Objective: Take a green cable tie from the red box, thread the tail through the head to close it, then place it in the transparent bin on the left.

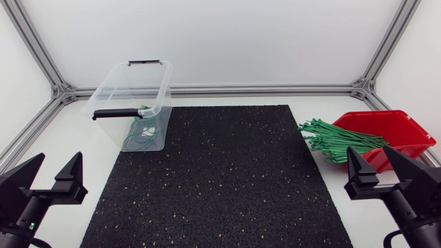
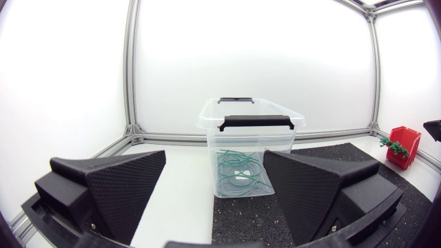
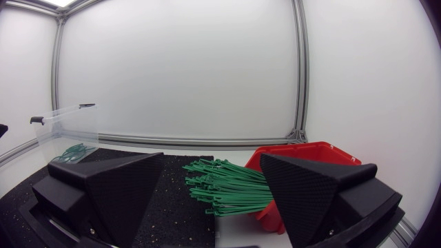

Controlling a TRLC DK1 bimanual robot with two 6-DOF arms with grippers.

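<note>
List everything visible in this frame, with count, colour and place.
mat: one, black with speckles, middle of the table
bin: one, clear with black handles, at the mat's far left corner
closed ties: a few, green, inside the bin
box: one, red, right of the mat
loose ties: a bundle, too many to count, green, spilling from the box toward the mat
table: one, white, under everything
left tool: one, black, open and empty, near left
right tool: one, black, open and empty, near right, before the box
</note>
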